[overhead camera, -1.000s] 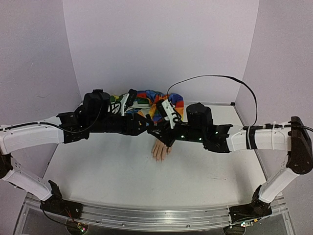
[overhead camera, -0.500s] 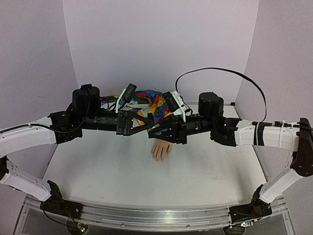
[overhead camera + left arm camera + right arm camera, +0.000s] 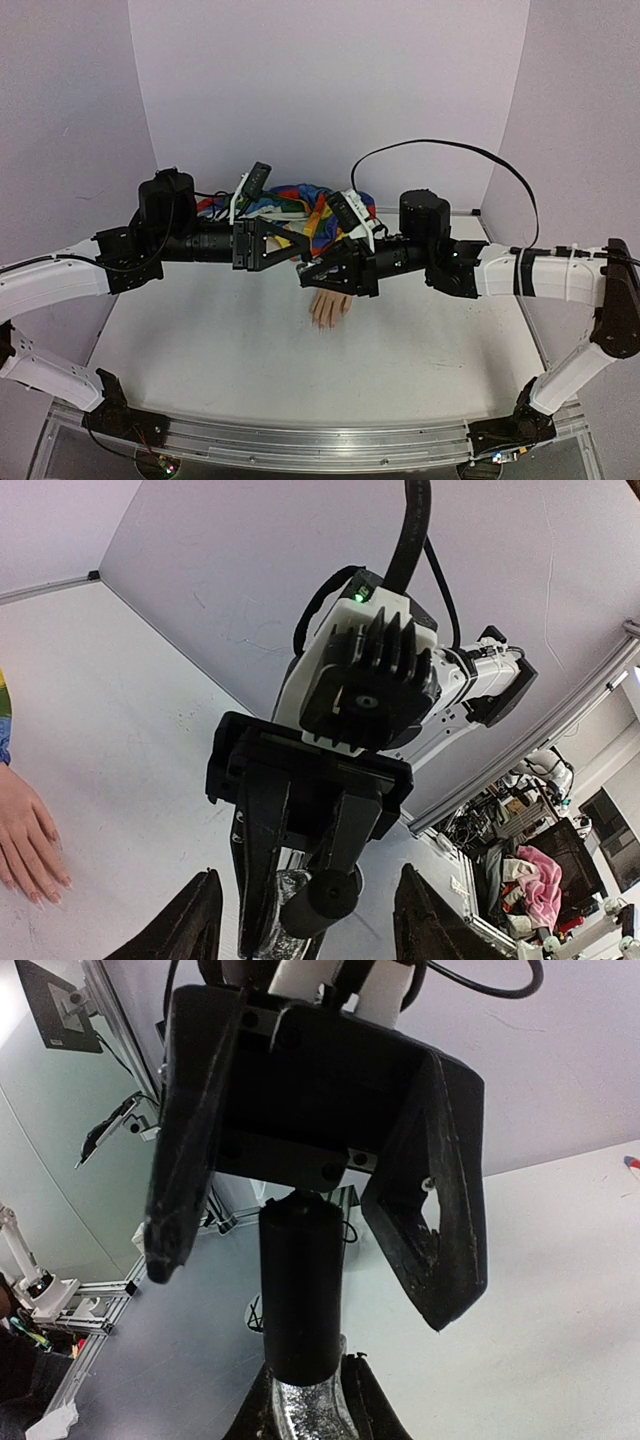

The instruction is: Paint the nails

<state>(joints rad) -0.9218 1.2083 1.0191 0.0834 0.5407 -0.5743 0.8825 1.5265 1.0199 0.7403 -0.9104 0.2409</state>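
Nails (image 3: 63,878) are on the tips of the mannequin hand (image 3: 328,307), faint in the left wrist view and too small to make out from the top. The hand lies palm down on the white worktop (image 3: 230,350) near the middle, its digits pointing toward the near edge. The wrist end goes into a rainbow-striped sleeve (image 3: 300,205) bunched at the back by the wall. No tool is touching the nails. Both arms are raised above the hand and meet just over its wrist end, roughly level, tips facing each other. The right gripper (image 3: 303,1405) is clamped on a small bottle (image 3: 300,1412), with its fingers tight on the glass body. The bottle's black cap (image 3: 320,908) sticks out toward the other arm. The left gripper (image 3: 300,1285) is opposite, fingers (image 3: 190,1130) spread wide, one on each side of the cap. There is a visible gap on both sides, so the left gripper has no grip on it. In the left wrist view the bottle and cap sit between the left fingertips, with the mannequin hand low at the left edge, well apart from the bottle. A black cable (image 3: 450,155) loops up over the right arm. Plain pale lilac walls stand on three sides. I cannot tell whether the cap is loosened or tight. No brush is visible.
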